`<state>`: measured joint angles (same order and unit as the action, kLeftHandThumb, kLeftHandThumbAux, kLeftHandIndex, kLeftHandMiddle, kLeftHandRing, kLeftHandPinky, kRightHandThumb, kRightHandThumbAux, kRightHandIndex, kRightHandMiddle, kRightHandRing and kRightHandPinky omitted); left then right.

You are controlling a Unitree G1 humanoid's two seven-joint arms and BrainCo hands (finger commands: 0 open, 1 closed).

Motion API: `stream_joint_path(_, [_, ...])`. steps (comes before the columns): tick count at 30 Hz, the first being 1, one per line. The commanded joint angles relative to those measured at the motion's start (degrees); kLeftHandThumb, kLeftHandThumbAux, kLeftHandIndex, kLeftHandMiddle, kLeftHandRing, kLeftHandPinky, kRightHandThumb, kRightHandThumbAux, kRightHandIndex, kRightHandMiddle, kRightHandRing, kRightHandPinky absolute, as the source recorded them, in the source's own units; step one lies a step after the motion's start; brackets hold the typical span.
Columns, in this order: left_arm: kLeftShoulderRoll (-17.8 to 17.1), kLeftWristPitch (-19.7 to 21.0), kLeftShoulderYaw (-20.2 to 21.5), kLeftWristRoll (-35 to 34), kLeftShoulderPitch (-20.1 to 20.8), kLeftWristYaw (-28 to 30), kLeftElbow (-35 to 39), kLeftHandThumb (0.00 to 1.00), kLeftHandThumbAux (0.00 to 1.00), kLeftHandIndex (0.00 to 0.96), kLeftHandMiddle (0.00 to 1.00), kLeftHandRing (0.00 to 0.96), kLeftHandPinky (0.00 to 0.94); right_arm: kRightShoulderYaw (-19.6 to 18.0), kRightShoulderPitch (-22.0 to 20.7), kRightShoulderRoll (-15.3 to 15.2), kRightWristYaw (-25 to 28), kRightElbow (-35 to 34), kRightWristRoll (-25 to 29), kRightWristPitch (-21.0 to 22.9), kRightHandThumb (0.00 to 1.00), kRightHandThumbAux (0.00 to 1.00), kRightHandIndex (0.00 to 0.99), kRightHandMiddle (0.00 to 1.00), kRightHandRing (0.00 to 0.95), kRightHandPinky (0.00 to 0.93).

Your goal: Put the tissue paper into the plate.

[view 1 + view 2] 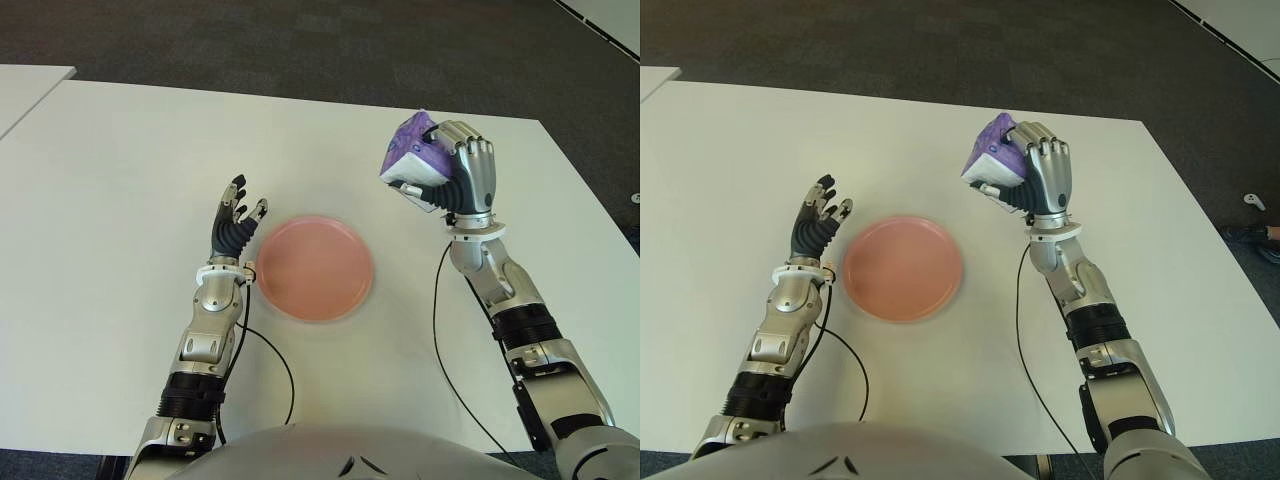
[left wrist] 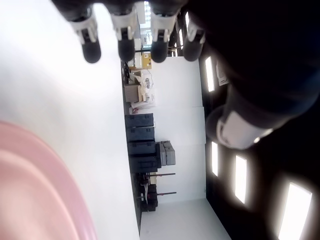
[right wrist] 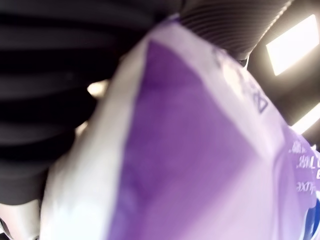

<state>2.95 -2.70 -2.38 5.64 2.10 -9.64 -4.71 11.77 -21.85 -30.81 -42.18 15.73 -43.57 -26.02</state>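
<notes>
The right hand (image 1: 468,170) has its metallic fingers (image 1: 478,152) curled tight round the tissue paper (image 1: 412,158), a soft purple-and-white plastic pack, slightly crumpled, held above the white table (image 1: 120,180) and to the right of the plate (image 1: 315,266), well apart from it; in the right wrist view the pack (image 3: 200,150) fills nearly everything, its purple panel bordered in white, with printing at one edge too blurred and cut off to read; the dark ribbed palm behind it is mostly hidden; the pack's far side is covered by the hand in the eye views. The left hand (image 1: 235,228) shows just left of the plate, its black-tipped fingers (image 2: 91,49) spread and straight, holding nothing; whether it touches the table cannot be told. The plate is round, shallow, smooth pink, with a low rim, lying flat on the matte tabletop; a black cable (image 1: 437,330) trails beside each forearm.
</notes>
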Motion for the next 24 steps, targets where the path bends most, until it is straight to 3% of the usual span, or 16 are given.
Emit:
stream_joint_path(1, [-0.1, 1.9, -0.2, -0.1, -0.7, 1.0, 1.1, 0.0, 0.62, 0.0, 0.0, 0.0, 0.0, 1.2, 1.8, 0.9, 1.0, -3.5, -1.9, -1.7, 0.734, 0.709, 0.44, 0.885, 0.885, 0.865])
stream_joint_path(5, [-0.3, 2.4, 0.0, 0.3, -0.6, 0.6, 0.9, 0.0, 0.617, 0.0, 0.0, 0.0, 0.0, 3.8, 3.4, 1.7, 2.1, -6.3, -4.1, -3.9, 0.731, 0.711, 0.44, 0.889, 0.884, 0.872])
stream_joint_path(13, [0.1, 1.1, -0.1, 0.9, -1.1, -0.4, 0.5, 0.0, 0.613, 0.0, 0.0, 0.0, 0.0, 8.1, 3.8, 3.9, 1.9, -2.9, -7.1, -6.6, 0.729, 0.712, 0.439, 0.885, 0.886, 0.874])
stream_joint_path(24, [0.6, -1.1, 0.2, 1.0, -0.6, -1.1, -2.3, 0.0, 0.607, 0.0, 0.0, 0.0, 0.0, 11.4, 3.6, 3.1, 11.2, -3.2, -6.8, -10.9, 0.739, 0.709, 0.441, 0.874, 0.879, 0.867])
